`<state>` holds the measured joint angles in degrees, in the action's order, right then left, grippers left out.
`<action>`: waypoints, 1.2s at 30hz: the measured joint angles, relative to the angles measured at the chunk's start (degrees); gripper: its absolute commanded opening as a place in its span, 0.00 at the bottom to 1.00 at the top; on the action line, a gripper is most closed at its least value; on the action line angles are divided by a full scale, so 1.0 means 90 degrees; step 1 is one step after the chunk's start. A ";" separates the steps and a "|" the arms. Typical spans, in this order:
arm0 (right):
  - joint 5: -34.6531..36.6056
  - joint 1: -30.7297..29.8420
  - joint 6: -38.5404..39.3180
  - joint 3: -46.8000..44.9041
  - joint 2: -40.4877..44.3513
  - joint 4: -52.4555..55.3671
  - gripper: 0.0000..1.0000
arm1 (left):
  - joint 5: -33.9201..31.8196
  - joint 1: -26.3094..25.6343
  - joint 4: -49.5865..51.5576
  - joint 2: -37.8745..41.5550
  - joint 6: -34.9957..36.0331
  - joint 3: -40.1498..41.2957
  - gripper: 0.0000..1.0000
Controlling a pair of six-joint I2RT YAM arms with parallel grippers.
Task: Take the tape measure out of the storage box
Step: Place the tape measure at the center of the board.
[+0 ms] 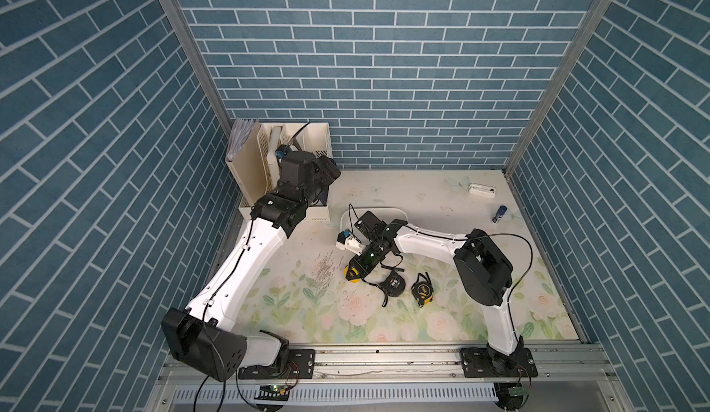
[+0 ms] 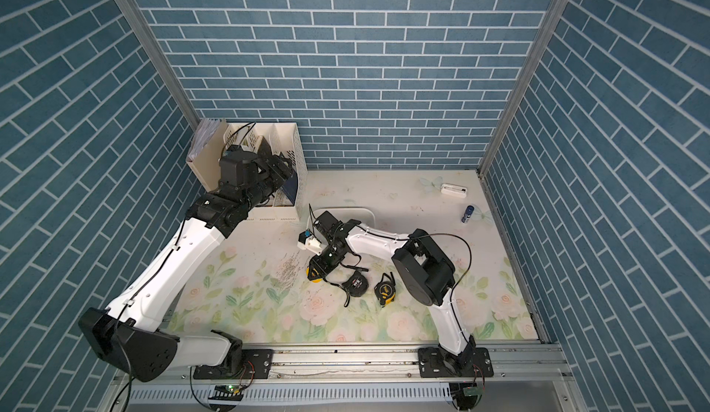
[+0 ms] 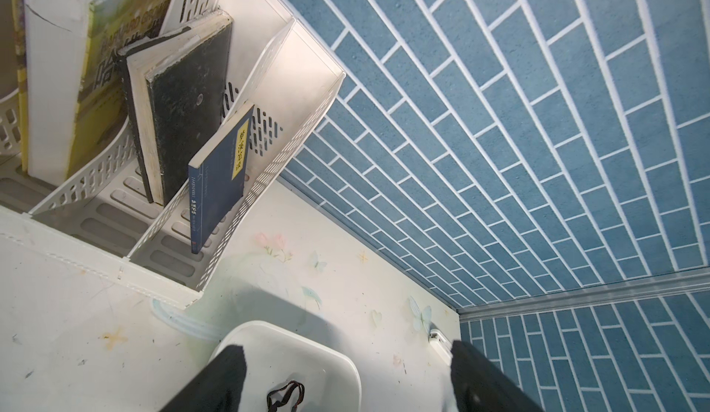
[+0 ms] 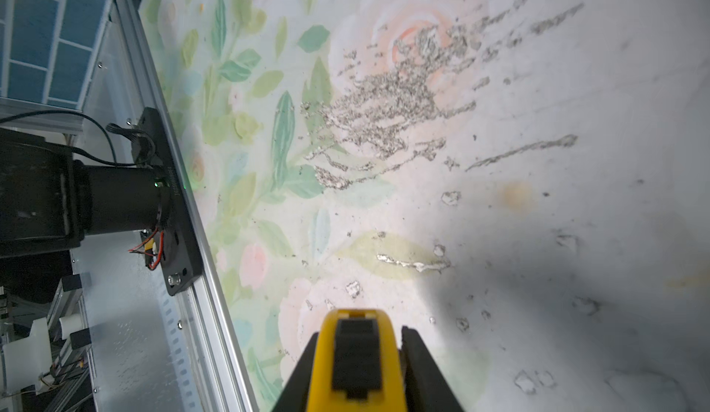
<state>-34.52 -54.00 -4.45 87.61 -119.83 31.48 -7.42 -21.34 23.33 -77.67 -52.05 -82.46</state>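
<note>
The fingers of my right gripper (image 4: 359, 340) are clamped on the two flat sides of a yellow tape measure (image 4: 357, 368), whose black slide button faces my wrist camera. Under it lies the table (image 4: 557, 206), covered in a pale print of roses and green leaves, with a rough grey patch of scratches (image 4: 399, 99) ahead of the fingertips and smaller chips scattered around. I cannot tell whether the tape measure touches the surface or hangs just above it. In both top views it sits outside the storage box (image 1: 386, 211), on the side nearer my arm bases. The box itself is largely hidden under my right forearm. Beside my right gripper, on the table, lie a black tape measure (image 1: 393, 284) with its strap trailing and a third tape measure (image 1: 422, 290), black and yellow, just beyond it. My left gripper (image 3: 345, 346) has its fingers spread wide with nothing between them. It is raised next to the cream file organizer (image 3: 269, 95) that holds a few upright books in the far left corner. From that wrist, a rounded corner of the storage box shows between the fingers, with a black strap loop (image 3: 286, 392) lying inside. Farther out, a small white case (image 1: 482, 190) and a blue bottle (image 1: 499, 214) rest near the right wall. Blue brick-pattern walls (image 1: 384, 64) close in three sides, and a metal rail (image 1: 384, 360) runs along the front.
</note>
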 measured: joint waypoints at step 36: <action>0.0425 -0.0262 0.0304 0.0260 -0.0435 0.0845 0.45 | -0.0461 0.0092 0.0294 0.0362 -0.0024 0.0206 0.88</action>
<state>-30.70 -56.36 -1.72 89.95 -123.74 39.09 -11.57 -20.51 25.98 -74.41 -52.27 -80.60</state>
